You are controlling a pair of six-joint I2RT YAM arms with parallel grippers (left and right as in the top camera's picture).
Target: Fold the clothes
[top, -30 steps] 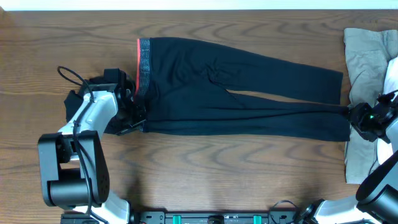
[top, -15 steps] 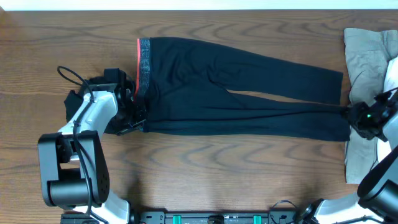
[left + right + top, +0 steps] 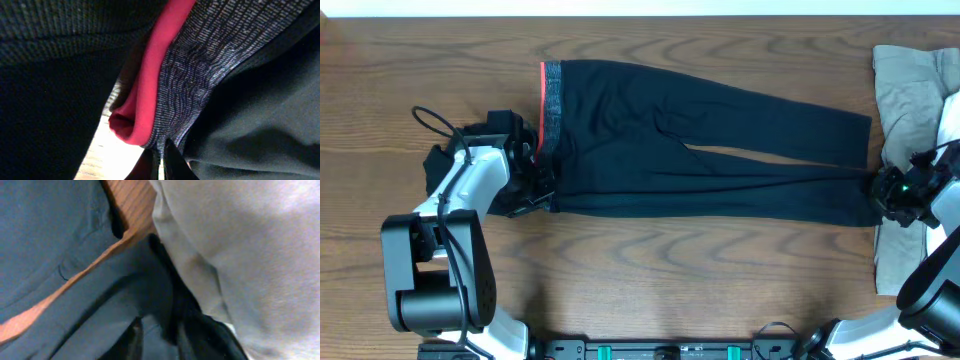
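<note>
While the black pants (image 3: 700, 140) lie spread flat, their red-edged grey waistband (image 3: 195, 75) is pinched between the fully closed fingers of the left gripper (image 3: 538, 183). Leg-cuff fabric sits between the right gripper's (image 3: 880, 187) fingers (image 3: 132, 340), which stand narrowly apart; whether they grip it is unclear. A khaki garment (image 3: 905, 90) lies just beyond those fingers on the wooden table (image 3: 670, 270).

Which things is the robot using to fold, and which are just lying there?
In the job: long black fabric pants with grey, red-edged waistband; left gripper, shut on the waistband; right gripper at the leg ends.
Just lying about: crumpled khaki cloth and white cloth at the right edge, perhaps waiting their turn; brown wooden table underneath.
</note>
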